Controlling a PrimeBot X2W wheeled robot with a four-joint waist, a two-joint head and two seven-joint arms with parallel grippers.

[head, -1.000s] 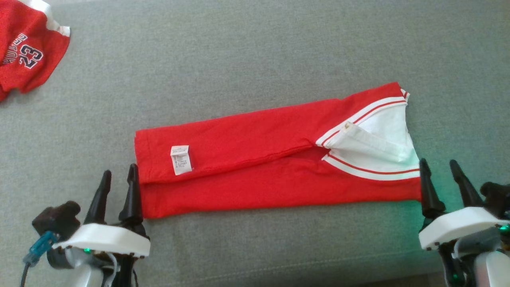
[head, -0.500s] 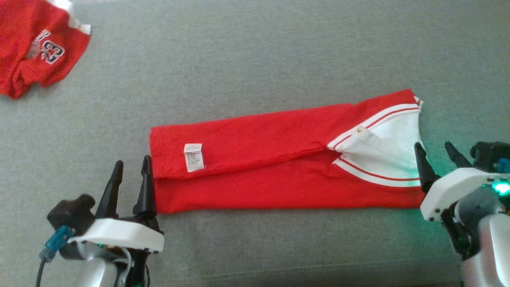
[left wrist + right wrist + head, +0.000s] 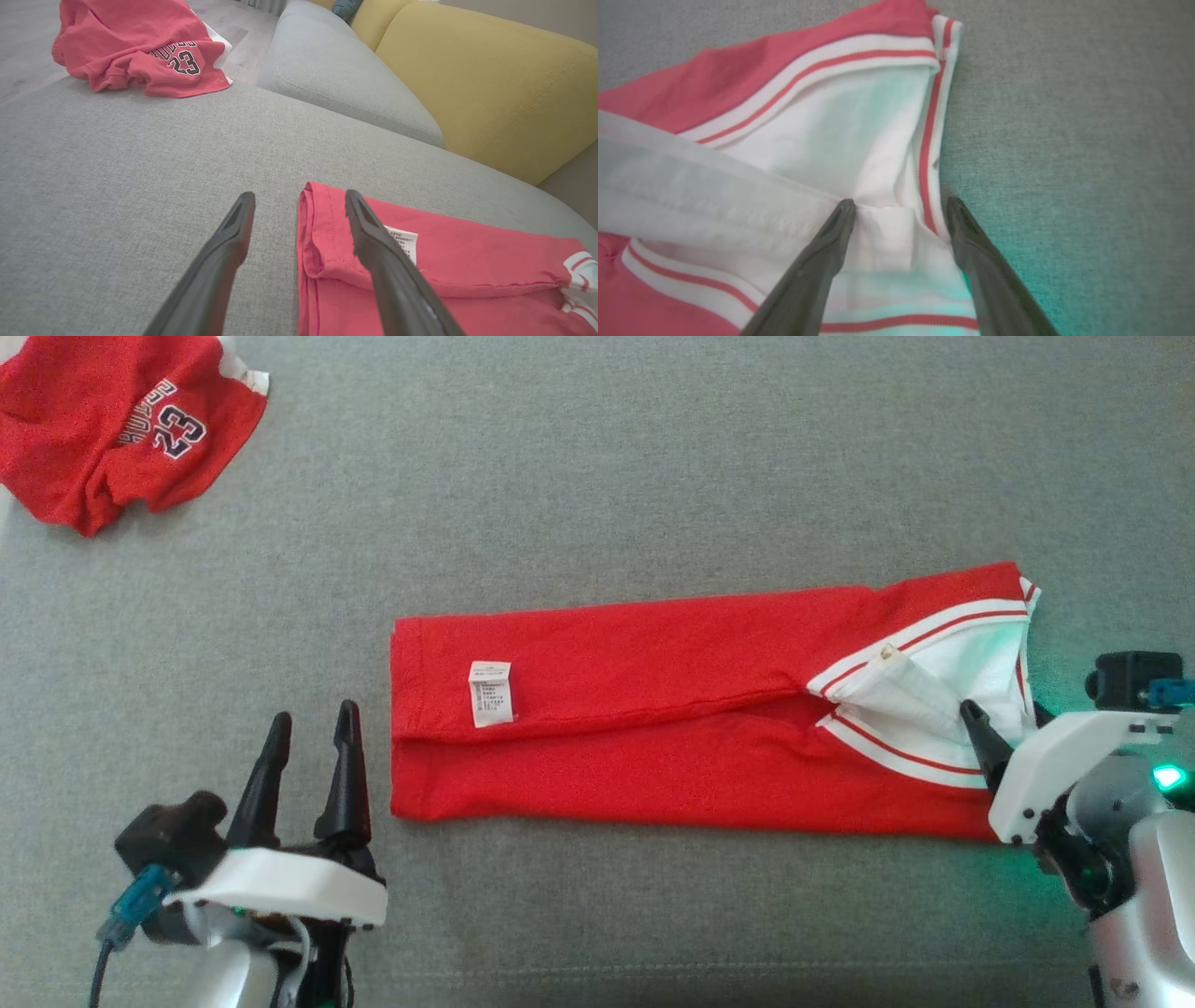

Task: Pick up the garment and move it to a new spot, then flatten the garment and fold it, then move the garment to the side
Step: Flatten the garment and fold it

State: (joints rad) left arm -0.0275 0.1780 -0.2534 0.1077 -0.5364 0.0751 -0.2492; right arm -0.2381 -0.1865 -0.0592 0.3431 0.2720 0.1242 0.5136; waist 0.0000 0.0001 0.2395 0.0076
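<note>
- Red garment is laid folded lengthwise on the cushion.
- Left gripper (spread) is held at the hem, right gripper spread over the collar, seemingly for another fold.

So the red garment is folded lengthwise into a long narrow strip, lying flat across the gray sofa cushion, running left to right with a slight tilt. White care label sits face up near its left end. Right end has the white collar with red stripes, gaping open a bit.
</note>
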